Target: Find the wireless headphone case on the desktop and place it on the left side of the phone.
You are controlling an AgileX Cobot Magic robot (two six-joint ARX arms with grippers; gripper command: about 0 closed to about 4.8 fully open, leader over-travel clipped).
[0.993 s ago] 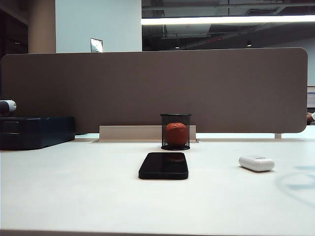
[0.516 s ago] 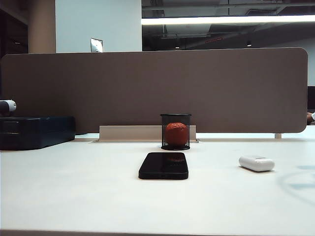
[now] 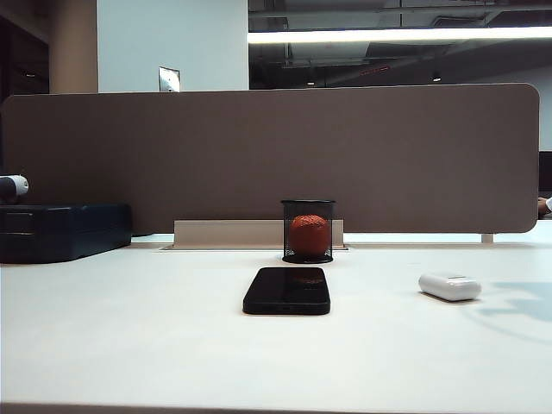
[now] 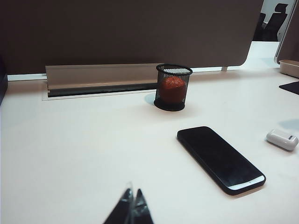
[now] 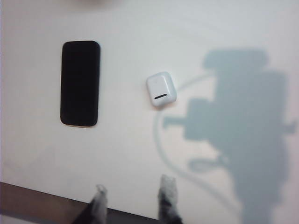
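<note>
Right gripper (image 5: 132, 198) hangs high above the surface (image 3: 129, 354), jaws parted and empty; left gripper (image 4: 132, 207) sits pinched together, well back from the phone (image 3: 287, 291). Wireless headphone case (image 3: 449, 286) lies untouched on the phone's right; grasping and moving remain.

Bright overhead strip light; arm shadow soft-edged on desktop (image 5: 233, 28); right wrist view soft, washed out.

Both tools, left (image 4: 132, 205) and right (image 5: 133, 198), are cut off by their views' edges.
</note>
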